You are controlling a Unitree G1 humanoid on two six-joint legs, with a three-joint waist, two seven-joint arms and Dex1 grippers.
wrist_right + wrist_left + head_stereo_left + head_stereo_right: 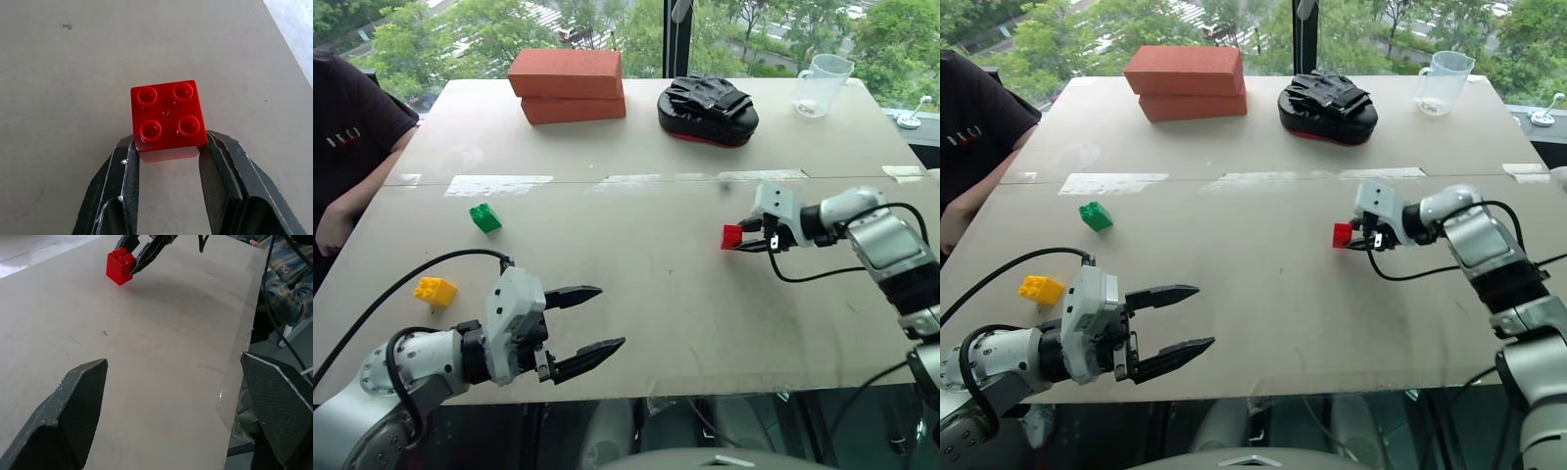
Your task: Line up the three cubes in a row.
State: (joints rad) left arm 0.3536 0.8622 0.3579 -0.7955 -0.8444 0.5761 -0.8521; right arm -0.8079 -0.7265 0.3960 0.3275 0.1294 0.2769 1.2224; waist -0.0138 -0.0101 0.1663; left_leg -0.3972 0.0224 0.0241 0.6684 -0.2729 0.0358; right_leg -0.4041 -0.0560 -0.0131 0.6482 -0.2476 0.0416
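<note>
Red cube (pixel 168 116) was a small glossy plastic block with 4 round studs in a 2-by-2 grid on top, sitting right of centre on the table (pixel 636 294), studs up. Right gripper (pixel 168 147) pinched it, 1 black finger (pixel 122 171) on each side of its near end. Whether the block rested on the table or was lifted just off it could not be told.

Green cube (pixel 484 217) lay on the left half of the table, studded, turned at an angle to the table edge. Yellow cube (pixel 434 290) lay nearer the front left edge, also studded and angled. The 3 cubes were well apart from each other, not in a row.

Left gripper (pixel 587 328) hung over the front edge of the table with its fingers spread wide, holding nothing, pointing across toward the red cube. Yellow cube sat just beside its wrist, not touching.
</note>
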